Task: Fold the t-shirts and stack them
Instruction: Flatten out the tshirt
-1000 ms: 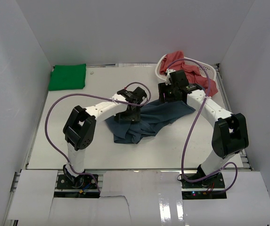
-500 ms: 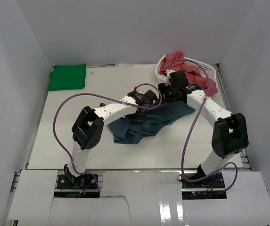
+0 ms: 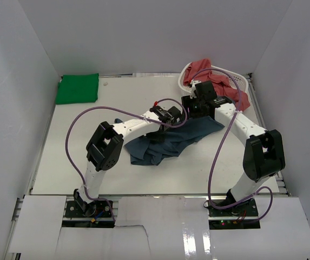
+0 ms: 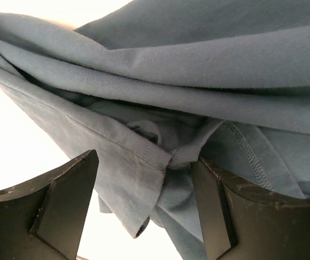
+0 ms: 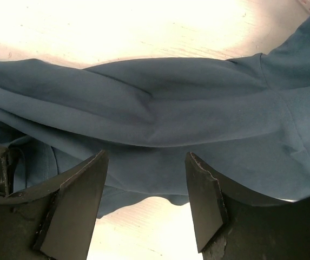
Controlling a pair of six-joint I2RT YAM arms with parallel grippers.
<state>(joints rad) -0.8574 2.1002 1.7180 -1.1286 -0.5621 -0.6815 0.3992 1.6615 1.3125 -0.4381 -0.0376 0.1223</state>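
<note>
Blue tee (image 4: 198, 65) btwn L claw (image 4: 145, 158) tips

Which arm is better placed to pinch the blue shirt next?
Left. The left gripper stands open with a hemmed fold of the slate blue t-shirt between its jaws; the right gripper is open over smooth cloth.

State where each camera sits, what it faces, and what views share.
Top external: above and behind the arm bases, facing down on the table, both arms, slate blue t-shirt, green t-shirt and basket.
Left wrist: on the left arm, facing the shirt's hem, framed by the left gripper.
Right wrist: on the right arm, facing smooth cloth and table past the right gripper.
Shared: all three show the slate blue t-shirt.
</note>
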